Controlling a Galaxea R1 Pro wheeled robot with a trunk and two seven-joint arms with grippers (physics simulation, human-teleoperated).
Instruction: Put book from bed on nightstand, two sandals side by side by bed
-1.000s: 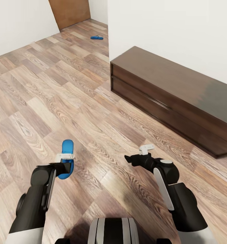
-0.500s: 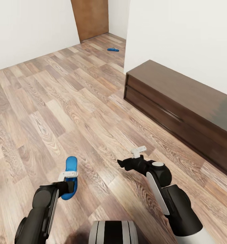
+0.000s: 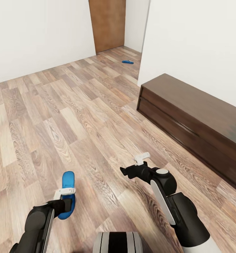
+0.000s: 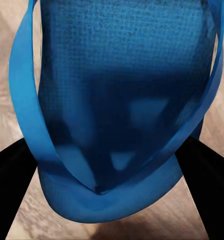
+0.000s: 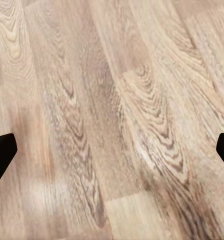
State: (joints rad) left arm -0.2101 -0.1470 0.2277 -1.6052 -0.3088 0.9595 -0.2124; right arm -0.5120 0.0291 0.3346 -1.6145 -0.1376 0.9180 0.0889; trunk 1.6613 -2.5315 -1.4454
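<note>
Sandal (image 3: 67,196) clamped in left tool (image 3: 64,203); right tool (image 3: 126,172) spread wide, empty.

One bright blue sandal (image 3: 67,194) sits clamped between the left gripper's (image 3: 66,203) fingers, its sole reaching out beyond the fingertips, strap (image 4: 26,120) looping across the footbed. The second blue sandal (image 3: 127,62) lies flat on the wood-plank floor (image 3: 79,119), well apart from both grippers, near the doorway.

I see a wood-plank floor (image 3: 79,116) running to white walls (image 3: 37,35). A brown door (image 3: 107,24) stands at the far end, and a long, dark, glossy low cabinet (image 3: 195,123) sits against the right wall.
</note>
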